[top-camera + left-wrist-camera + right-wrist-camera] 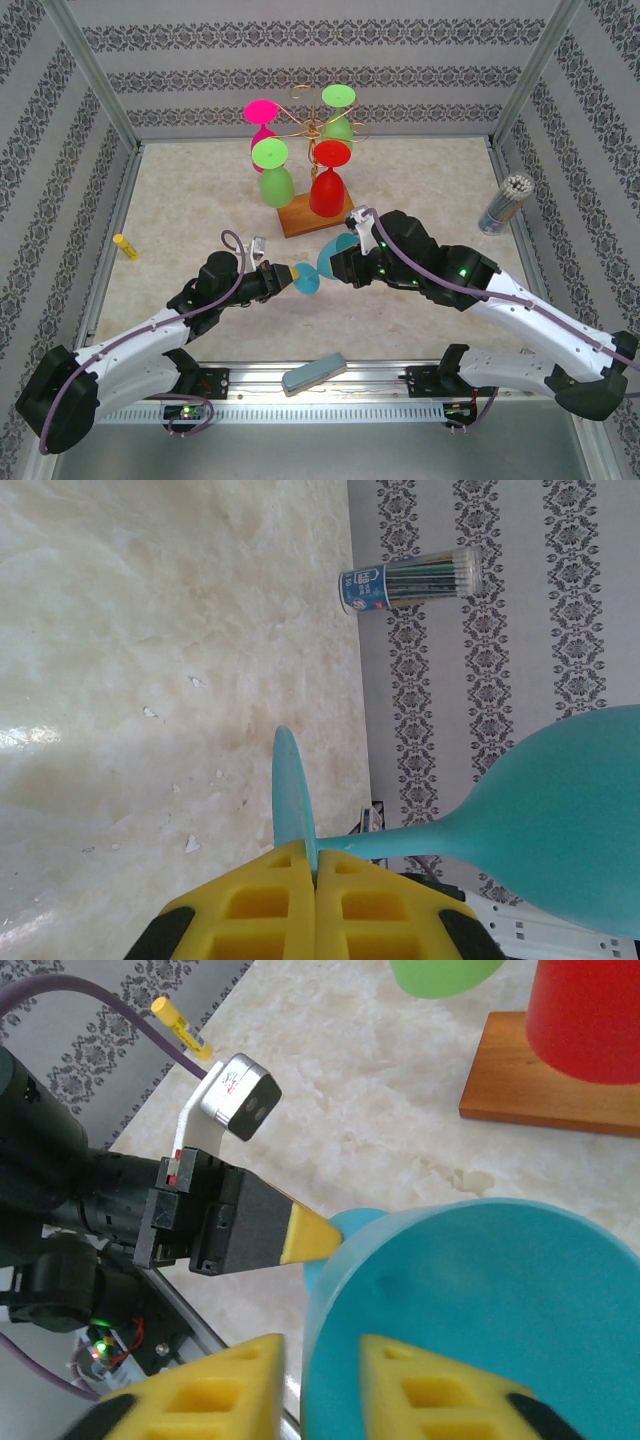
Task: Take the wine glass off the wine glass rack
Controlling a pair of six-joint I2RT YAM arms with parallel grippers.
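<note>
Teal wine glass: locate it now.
In the top view, the teal wine glass is off the wine glass rack, just in front of its wooden base, between the left gripper and right gripper.

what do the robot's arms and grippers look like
The left arm and right arm have white tapered links with black joints, each trailed by a purple cable and dotted with green lights. The left gripper and right gripper have black bodies and yellow fingers with rectangular recesses; a silver camera sits on the left wrist.

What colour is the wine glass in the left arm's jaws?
Teal wine glass, clearest in the left wrist view.
</note>
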